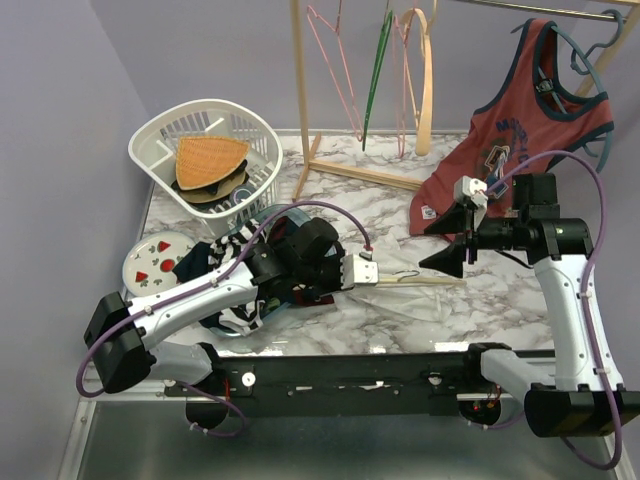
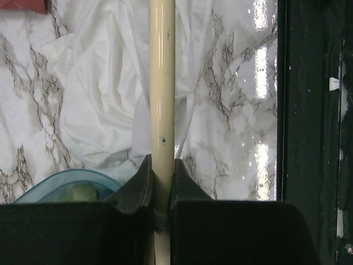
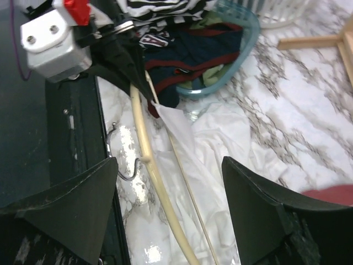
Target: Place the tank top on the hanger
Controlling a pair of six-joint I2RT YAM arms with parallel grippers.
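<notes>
A blue tub [image 3: 234, 66] heaped with dark clothes sits at upper centre of the right wrist view, just beside the crumpled, sheer white tank top [image 2: 99, 94] on the marble desk [image 1: 400, 200]. Left fingers [image 2: 138, 182] clamp the cream hanger [image 2: 162, 83] held in the air over it; right fingers [image 3: 71, 204] gape above.

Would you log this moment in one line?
left gripper shut on hanger | right gripper open | tank top crumpled on table

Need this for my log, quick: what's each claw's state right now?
Left claw: shut on the hanger.
Right claw: open, holding nothing.
</notes>
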